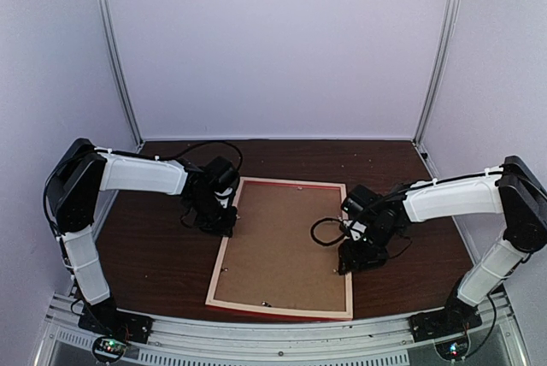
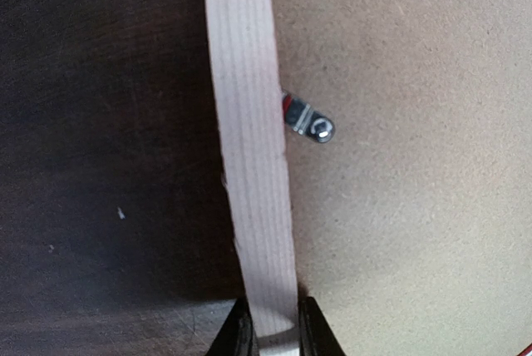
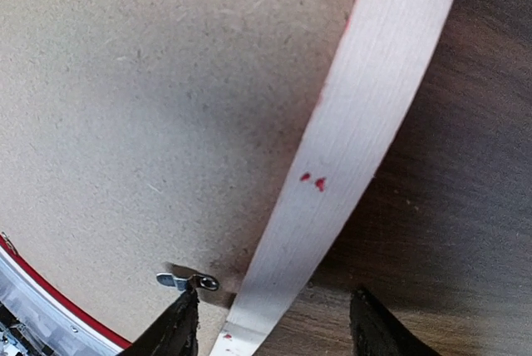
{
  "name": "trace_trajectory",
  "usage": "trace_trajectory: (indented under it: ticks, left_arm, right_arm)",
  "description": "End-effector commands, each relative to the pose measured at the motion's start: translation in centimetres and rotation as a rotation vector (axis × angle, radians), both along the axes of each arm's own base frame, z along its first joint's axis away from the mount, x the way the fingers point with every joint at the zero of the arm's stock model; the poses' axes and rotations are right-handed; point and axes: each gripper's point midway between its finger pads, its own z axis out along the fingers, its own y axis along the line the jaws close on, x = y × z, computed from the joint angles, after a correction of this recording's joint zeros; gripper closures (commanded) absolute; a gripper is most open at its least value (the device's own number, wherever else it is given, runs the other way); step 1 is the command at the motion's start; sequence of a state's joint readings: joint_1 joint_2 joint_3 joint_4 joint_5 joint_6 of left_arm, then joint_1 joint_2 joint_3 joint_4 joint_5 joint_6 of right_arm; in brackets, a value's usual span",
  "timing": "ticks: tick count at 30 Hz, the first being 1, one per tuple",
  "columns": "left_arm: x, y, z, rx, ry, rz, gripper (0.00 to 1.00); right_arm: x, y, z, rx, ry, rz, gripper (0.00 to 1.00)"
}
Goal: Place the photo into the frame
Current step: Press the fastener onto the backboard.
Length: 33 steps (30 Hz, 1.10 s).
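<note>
The frame lies face down in the middle of the table, pale wood back up, red showing at its outer edges. A plain brown backing board fills it. The photo is out of view. My left gripper is shut on the frame's left rail, its fingers pinching the wood at both sides. My right gripper stands open astride the right rail. Its jaws are wide apart. One fingertip sits right below a small metal clip on the board.
Another metal turn clip lies on the backing board beside the left rail. Dark wooden tabletop surrounds the frame. White walls close off the back and sides, and a metal rail runs along the near edge.
</note>
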<state>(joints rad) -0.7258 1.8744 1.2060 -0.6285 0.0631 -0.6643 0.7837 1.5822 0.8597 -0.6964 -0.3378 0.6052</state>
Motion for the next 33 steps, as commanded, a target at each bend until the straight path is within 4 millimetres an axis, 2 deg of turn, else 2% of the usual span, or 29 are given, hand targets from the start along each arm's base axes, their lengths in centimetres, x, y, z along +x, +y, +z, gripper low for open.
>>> trace_trajectory:
  ticks: [1,16,26,33]
  left_arm:
    - [-0.5,-0.3,-0.1,0.011,0.004,-0.050,0.83]
    - [-0.6,-0.2,-0.2,0.016,0.008,-0.051,0.83]
    - [-0.7,-0.2,-0.2,0.017,0.010,-0.056,0.83]
    - [-0.7,-0.2,-0.2,0.016,0.011,-0.057,0.83]
  right_arm:
    - [-2.1,-1.5,-1.9,-0.094,0.076,0.022,0.38]
    - [-0.8,-0.1,-1.7,-0.082,0.033,0.033,0.36]
    - [0.8,2.1,-1.2,0.016,-0.013,-0.017,0.36]
    - [1.8,1.8,-1.3,0.016,-0.041,-0.062,0.37]
